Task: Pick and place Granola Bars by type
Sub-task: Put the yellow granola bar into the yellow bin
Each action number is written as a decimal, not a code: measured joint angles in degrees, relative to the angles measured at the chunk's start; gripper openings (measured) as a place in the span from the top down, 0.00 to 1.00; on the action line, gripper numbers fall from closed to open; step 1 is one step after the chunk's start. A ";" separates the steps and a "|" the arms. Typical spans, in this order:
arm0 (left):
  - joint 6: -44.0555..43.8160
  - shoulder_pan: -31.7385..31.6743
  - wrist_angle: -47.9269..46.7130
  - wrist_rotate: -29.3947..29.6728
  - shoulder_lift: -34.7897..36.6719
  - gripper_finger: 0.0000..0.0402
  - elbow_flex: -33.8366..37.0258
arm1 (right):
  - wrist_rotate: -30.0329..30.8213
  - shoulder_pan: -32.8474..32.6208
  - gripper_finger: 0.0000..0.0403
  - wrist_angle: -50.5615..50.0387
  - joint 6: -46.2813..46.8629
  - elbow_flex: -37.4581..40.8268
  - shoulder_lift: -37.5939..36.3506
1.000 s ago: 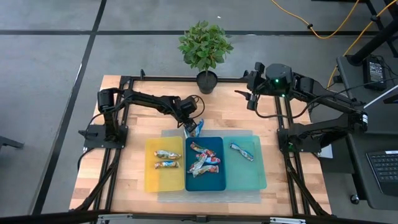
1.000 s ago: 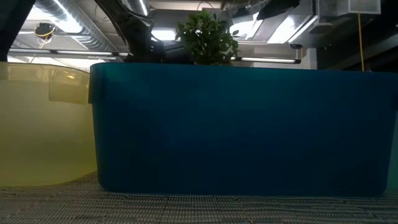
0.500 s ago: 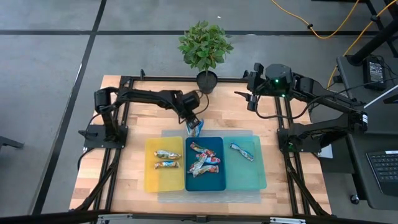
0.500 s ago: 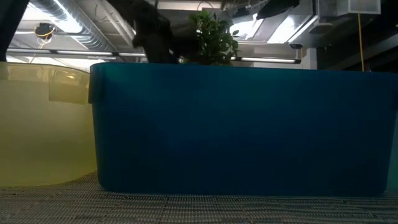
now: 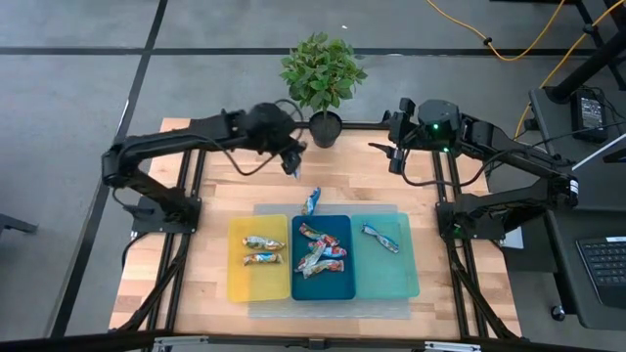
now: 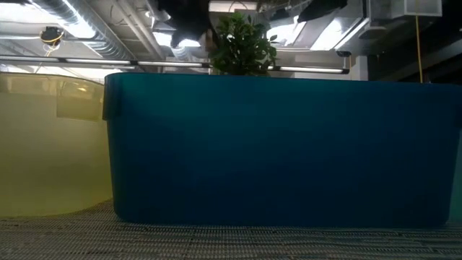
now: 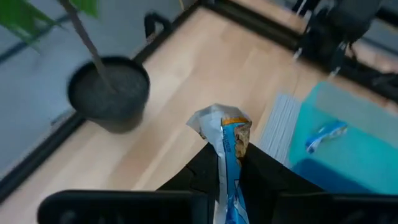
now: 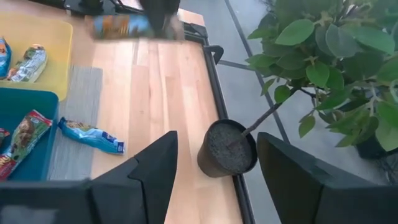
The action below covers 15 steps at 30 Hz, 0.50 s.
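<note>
My left gripper is raised above the table's far half, beside the plant pot, and is shut on a blue-and-orange granola bar. Another blue bar lies flat on the grey mat just beyond the dark blue tray. Two bars lie in the yellow tray. Several red, orange and blue bars are in the dark blue tray. One blue bar lies in the teal tray. My right gripper waits open at the far right, above the table. My left gripper has the blue-and-orange bar pinched between its two fingers, with the bar lying along them. Its crinkled free end sticks out past the fingertips. The bar is lifted clear of the table, roughly level in the right wrist view.
A potted plant stands at the middle of the far edge, close to my left gripper. The grey mat lies under the three trays. In the low view the dark blue tray's wall blocks most of the table. Bare wood lies left and right of the trays.
My left gripper has risen from the mat beside the dark blue tray's far edge, up and toward the table's far edge, carrying one blue bar lifted clear. The other blue bar has stayed on the mat.
</note>
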State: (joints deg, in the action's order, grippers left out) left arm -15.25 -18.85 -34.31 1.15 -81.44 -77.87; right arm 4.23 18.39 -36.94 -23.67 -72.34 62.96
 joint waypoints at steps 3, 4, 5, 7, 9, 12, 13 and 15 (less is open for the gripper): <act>0.01 0.11 -0.02 0.51 3.23 0.88 0.00 | 0.00 0.00 0.45 0.52 -1.16 0.00 0.04; 0.00 0.28 0.00 0.53 4.11 0.88 0.00 | 0.02 0.00 0.45 0.79 -1.68 0.00 0.04; -0.01 0.55 -0.04 0.64 4.87 0.88 0.00 | 0.02 0.00 0.45 1.20 -1.95 0.00 0.04; -0.01 1.27 -0.19 0.63 6.31 0.88 0.00 | 0.00 0.00 0.45 1.97 -2.14 0.00 0.04; -0.24 2.40 -0.25 0.28 7.57 0.88 0.02 | -0.77 0.09 0.45 2.86 -2.13 0.00 0.04; -0.97 4.72 -0.32 -3.30 9.51 0.88 0.02 | -3.45 0.63 0.45 3.48 -2.12 0.00 0.04; -1.46 5.83 -0.30 -4.64 10.21 0.88 0.02 | -3.88 0.80 0.45 3.49 -2.13 0.00 0.04; -2.67 8.53 -0.40 -6.77 11.78 0.88 0.02 | -3.96 1.22 0.45 3.48 -2.12 0.00 0.04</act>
State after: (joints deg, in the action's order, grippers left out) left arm -17.92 -10.32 -34.71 -5.62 -69.66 -77.84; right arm 0.27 19.61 -33.45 -25.79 -72.34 63.00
